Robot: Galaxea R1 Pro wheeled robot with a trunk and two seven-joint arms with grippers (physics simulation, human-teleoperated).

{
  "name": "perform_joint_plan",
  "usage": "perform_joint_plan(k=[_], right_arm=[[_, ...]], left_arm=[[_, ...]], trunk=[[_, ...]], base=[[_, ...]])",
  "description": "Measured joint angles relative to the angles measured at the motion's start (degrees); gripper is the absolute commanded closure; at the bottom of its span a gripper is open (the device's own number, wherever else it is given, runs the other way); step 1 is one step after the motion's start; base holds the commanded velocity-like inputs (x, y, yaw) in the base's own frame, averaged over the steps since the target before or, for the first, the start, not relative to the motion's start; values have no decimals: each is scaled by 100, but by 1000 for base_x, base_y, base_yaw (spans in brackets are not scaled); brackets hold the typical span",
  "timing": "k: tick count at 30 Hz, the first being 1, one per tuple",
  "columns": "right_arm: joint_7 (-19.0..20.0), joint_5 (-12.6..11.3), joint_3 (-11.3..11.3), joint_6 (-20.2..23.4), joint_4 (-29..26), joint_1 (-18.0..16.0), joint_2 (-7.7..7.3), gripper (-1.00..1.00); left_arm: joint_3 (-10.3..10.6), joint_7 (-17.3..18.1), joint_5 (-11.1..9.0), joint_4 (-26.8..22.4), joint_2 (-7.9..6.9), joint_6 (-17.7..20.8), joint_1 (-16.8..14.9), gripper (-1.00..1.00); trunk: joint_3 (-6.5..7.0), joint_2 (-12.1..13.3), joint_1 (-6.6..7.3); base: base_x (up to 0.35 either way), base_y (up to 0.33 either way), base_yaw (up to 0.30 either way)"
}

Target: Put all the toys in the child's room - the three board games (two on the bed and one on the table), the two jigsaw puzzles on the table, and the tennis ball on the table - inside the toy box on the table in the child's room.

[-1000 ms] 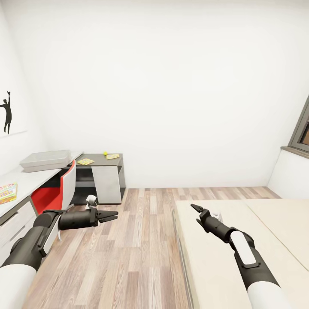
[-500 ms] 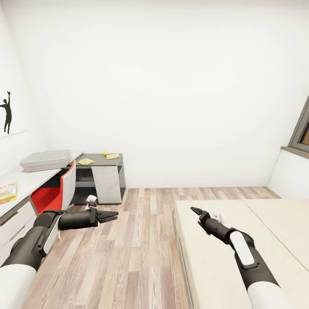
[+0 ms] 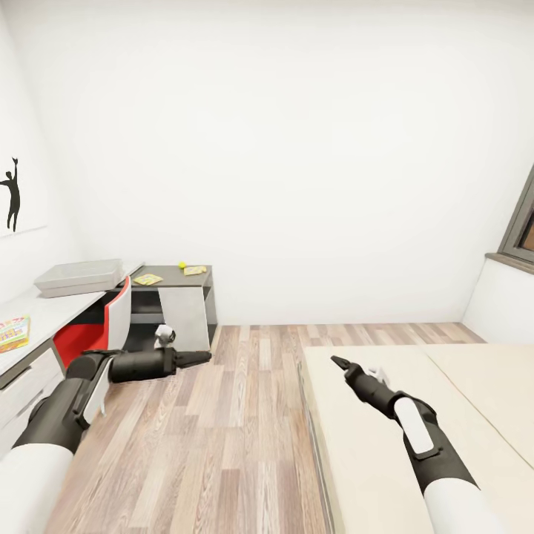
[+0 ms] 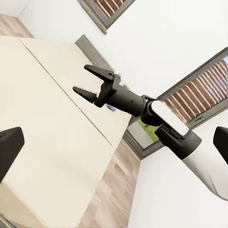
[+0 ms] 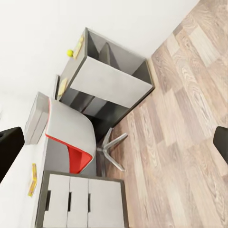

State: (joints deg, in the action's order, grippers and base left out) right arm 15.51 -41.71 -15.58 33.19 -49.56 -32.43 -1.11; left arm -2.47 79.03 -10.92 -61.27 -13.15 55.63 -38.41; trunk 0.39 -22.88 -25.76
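A: Start with the biggest thing. What is there?

B: The white-walled child's room, smooth and bare, with a matte wood-plank floor (image 3: pixel 237 415). Then the bed (image 3: pixel 371 460), a broad, flat, cream slab that looks soft and plain. No board game shows on the part of it in view.

A: And the table?

B: A long pale desk top (image 3: pixel 44 308) runs along the robot's left wall and meets a darker grey section at the corner. A red and grey chair (image 3: pixel 100 330) with a hard curved shell is tucked under it. On the top sits the toy box (image 3: pixel 78 276), a shallow light grey bin with sloping sides and a thick rim.

A: The smaller toys?

B: One board game (image 3: pixel 13 334), a flat glossy printed box, lies on the near end of the desk. Two thin jigsaw puzzles (image 3: pixel 148 279) lie on the dark section, one beside the tennis ball (image 3: pixel 182 264), a tiny fuzzy yellow-green sphere.

A: The grippers?

B: The right gripper (image 4: pixel 93 83) hangs over the bed with its serrated black fingers spread, holding nothing. The left gripper (image 3: pixel 194 358) points across the floor; from the head view I cannot tell whether its fingers are parted or closed.

A: What might go wrong?

B: I'd judge the chair the main hazard: its back stands in front of the desk, so an arm reaching for the toys could knock it. The ball could roll off if nudged, and the puzzle sheets are thin enough to be hard to pinch.
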Motion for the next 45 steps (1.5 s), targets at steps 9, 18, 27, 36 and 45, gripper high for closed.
perform_joint_plan(k=[9, 18, 27, 36, 45], right_arm=[[293, 303, 53, -290, 21, 41, 104, -100], [585, 599, 53, -585, 25, 45, 109, -100], [874, 895, 47, -879, 28, 46, 109, -100], [1162, 1185, 50, -1040, 31, 45, 110, -100], [1442, 1473, 45, -1039, 34, 45, 110, -100]], left_arm=[[206, 11, -3, 29, 236, -292, 166, -100], [239, 14, -9, 36, 269, -582, 208, -100], [253, 14, -11, 39, 270, -871, 212, -100], [239, 13, -18, 41, 267, -1160, 212, -100], [235, 13, -19, 44, 268, -1449, 212, -100]], trunk=[[0, 0, 0], [0, 0, 0], [0, 0, 0], [0, 0, 0], [0, 0, 0]], base=[[0, -151, 0], [0, -84, 0], [-2, -30, 0], [-15, -96, 0], [-2, -18, 0]])
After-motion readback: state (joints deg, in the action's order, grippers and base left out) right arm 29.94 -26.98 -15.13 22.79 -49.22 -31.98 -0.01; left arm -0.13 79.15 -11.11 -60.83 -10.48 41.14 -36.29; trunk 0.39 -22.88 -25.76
